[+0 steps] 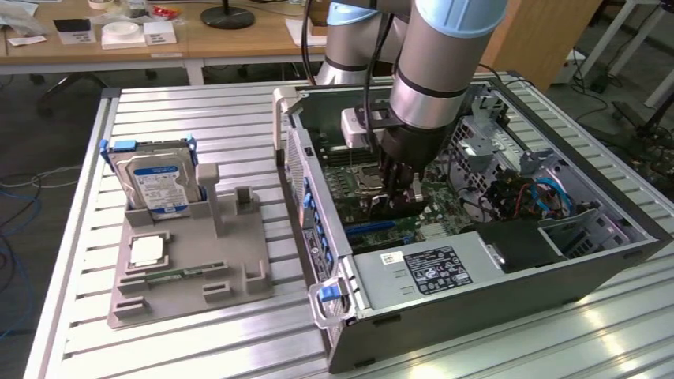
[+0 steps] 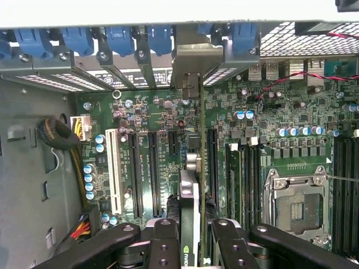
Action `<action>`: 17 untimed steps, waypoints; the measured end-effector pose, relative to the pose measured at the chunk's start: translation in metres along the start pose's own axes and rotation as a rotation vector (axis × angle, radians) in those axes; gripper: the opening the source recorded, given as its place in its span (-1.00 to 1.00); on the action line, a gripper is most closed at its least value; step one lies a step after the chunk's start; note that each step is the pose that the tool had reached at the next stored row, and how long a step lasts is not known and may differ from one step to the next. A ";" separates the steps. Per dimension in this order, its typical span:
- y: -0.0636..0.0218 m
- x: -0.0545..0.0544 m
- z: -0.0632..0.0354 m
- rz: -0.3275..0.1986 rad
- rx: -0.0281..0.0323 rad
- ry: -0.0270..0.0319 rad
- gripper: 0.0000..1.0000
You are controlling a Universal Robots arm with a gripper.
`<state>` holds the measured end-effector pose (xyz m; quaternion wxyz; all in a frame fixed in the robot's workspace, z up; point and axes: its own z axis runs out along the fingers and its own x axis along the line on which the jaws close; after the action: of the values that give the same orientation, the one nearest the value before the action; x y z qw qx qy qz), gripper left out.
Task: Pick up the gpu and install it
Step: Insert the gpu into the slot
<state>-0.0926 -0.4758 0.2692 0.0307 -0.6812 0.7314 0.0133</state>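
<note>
Toward the table's (image 1: 211,103) exterior-view left edge the hard drive (image 1: 158,185) stands in its grey holder (image 1: 189,276), while inside the open computer case (image 1: 506,292) the tool (image 2: 190,238) grips the gpu (image 2: 189,202) on edge, apparently to meet a motherboard (image 2: 162,117) slot.

Green motherboard (image 2: 168,112), blue latches (image 2: 120,39), white slot (image 2: 114,174), black tool (image 2: 193,227), dark gpu (image 2: 189,202), grey tray (image 1: 242,276)

Silver-grey arm (image 1: 437,71), black end effector (image 1: 398,204)
</note>
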 end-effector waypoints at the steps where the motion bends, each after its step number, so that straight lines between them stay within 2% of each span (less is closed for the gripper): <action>1: 0.0000 0.000 0.0001 0.000 0.0000 -0.0001 -0.46; 17: 0.0004 0.000 0.0014 0.000 0.0000 -0.0006 -0.46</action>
<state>-0.0930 -0.4758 0.2678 0.0309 -0.6811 0.7314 0.0135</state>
